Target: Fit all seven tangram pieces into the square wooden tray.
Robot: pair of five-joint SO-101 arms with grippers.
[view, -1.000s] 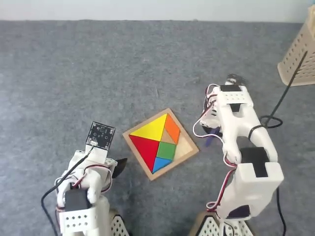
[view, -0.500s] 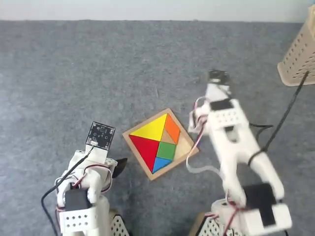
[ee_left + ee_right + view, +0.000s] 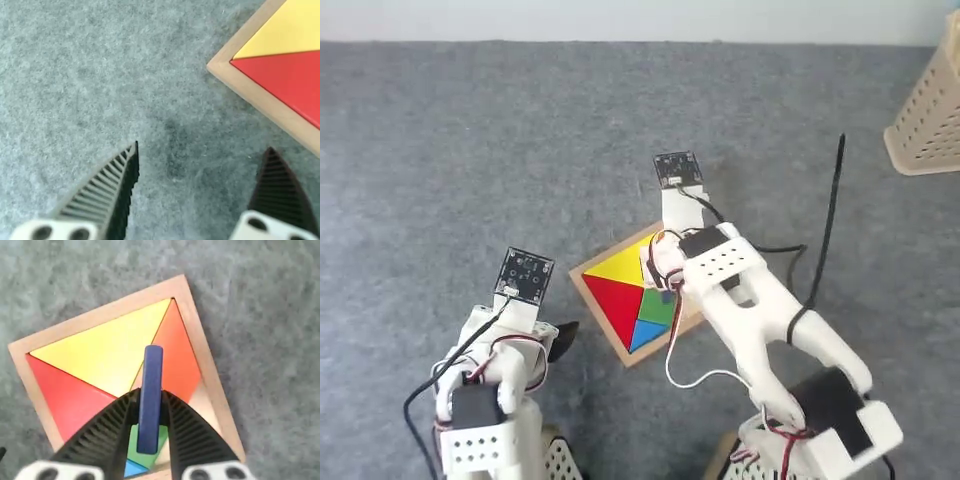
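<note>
Over grey carpet (image 3: pixel 470 130), right claw (image 3: pixel 150 396) has carried blue piece (image 3: pixel 152 370) above tray (image 3: pixel 196 340).

From above, the right arm (image 3: pixel 740 290) lies over one side of the tray (image 3: pixel 604 317), so the pieces under it are hidden. The basket (image 3: pixel 928 110) in the far corner is cut off by the picture's edge. In the left wrist view the tray is cut off too, and the yellow piece (image 3: pixel 287 27) and red piece (image 3: pixel 292 75) show in part. In the right wrist view the blue piece (image 3: pixel 152 365), pinched in the right gripper (image 3: pixel 150 395), shows its thin edge, so its shape cannot be told. It and the fingers (image 3: pixel 192 440) hide most of the green piece (image 3: pixel 148 461).
</note>
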